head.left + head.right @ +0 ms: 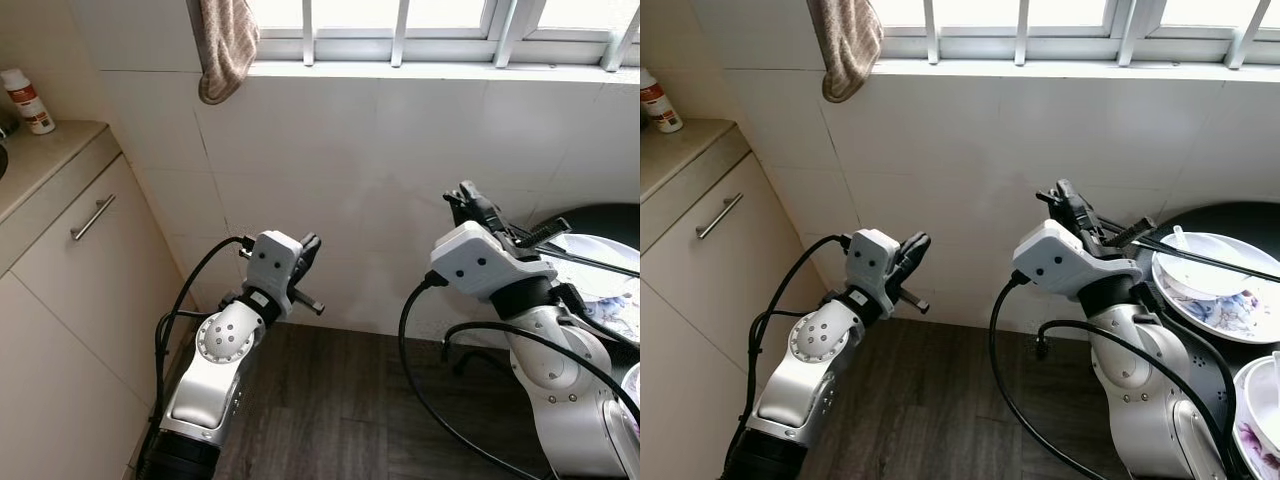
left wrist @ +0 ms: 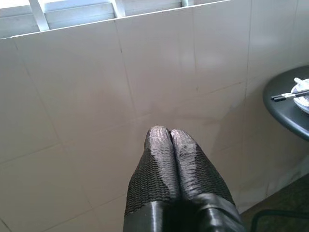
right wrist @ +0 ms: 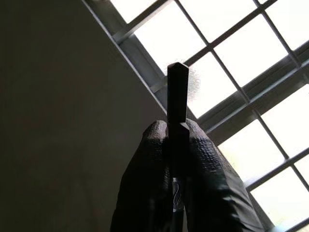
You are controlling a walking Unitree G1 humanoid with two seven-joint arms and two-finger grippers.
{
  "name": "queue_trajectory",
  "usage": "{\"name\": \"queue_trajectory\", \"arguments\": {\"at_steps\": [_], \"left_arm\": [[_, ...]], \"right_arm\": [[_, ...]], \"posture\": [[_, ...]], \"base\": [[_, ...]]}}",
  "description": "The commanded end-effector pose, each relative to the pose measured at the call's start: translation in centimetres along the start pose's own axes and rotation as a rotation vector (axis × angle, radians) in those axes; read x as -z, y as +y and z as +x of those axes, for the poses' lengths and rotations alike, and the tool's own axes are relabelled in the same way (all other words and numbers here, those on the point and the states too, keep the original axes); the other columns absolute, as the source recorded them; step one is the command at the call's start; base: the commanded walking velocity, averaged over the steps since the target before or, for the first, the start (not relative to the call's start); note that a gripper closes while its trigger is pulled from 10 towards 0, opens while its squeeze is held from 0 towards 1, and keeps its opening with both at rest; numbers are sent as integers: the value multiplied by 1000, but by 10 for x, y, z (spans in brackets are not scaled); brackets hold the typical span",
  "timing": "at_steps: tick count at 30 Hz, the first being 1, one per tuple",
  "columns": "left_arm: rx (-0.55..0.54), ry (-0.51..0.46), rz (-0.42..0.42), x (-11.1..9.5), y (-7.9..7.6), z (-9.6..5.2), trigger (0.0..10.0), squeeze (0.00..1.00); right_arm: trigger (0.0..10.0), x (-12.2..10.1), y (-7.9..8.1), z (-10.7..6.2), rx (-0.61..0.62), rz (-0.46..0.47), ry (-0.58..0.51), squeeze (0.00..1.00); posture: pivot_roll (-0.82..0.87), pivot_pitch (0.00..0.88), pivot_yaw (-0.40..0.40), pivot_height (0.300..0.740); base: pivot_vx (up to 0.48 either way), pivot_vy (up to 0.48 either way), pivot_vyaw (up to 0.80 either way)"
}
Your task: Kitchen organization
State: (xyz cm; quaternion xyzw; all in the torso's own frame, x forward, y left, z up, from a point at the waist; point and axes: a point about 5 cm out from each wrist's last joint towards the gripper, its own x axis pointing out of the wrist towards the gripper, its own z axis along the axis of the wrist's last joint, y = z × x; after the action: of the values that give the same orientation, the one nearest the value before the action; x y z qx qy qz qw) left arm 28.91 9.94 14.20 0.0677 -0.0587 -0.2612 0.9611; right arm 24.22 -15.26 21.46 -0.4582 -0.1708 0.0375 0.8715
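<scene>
**Carrying the chopsticks clear of the dishes**

My right end effector (image 3: 176, 145) is pinched on a pair of dark chopsticks (image 3: 177, 96); in the right wrist view the blunt ends stand up between my fingertips (image 3: 149, 159), against the barred window (image 1: 400, 30). From the head views another pair of sticks lies behind that end effector, across the plate (image 1: 1215, 285) on the dark round surface (image 1: 1240, 220) at my right. My left end effector (image 2: 171, 154) is pressed together on nothing, held out before the tiled wall (image 1: 400, 180), well apart from the sticks.

I judge the step in hand to be moving the chopsticks off the dirty dishes toward wherever they belong. To do it well I should keep the pinch firm, since two thin sticks can scissor or slide apart. I would lift before I swing, so the held sticks clear the plate rim and the spoon (image 1: 1180, 240) lying there. The counter (image 1: 45, 160) with its bottle (image 1: 27, 100) lies far off beyond my left end effector, so turning slowly matters.
</scene>
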Motion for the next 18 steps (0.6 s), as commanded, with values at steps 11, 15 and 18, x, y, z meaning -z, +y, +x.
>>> {"name": "queue_trajectory", "arguments": {"at_steps": [11,15,18], "left_arm": [[-79,-6,-14,-4,12,4,10000,0],[-75,4,-20,-3,13,5,10000,0],[-65,6,-28,-3,12,6,10000,0]], "right_arm": [[10000,0,31,-7,-92,50,30,0],[10000,0,34,-8,-102,37,25,0],[10000,3,35,-8,-100,40,36,0]], "posture": [[12,0,-11,740],[16,0,-7,740],[16,0,-7,740]], "base": [[0,0,800],[0,0,800],[0,315,800]]}}
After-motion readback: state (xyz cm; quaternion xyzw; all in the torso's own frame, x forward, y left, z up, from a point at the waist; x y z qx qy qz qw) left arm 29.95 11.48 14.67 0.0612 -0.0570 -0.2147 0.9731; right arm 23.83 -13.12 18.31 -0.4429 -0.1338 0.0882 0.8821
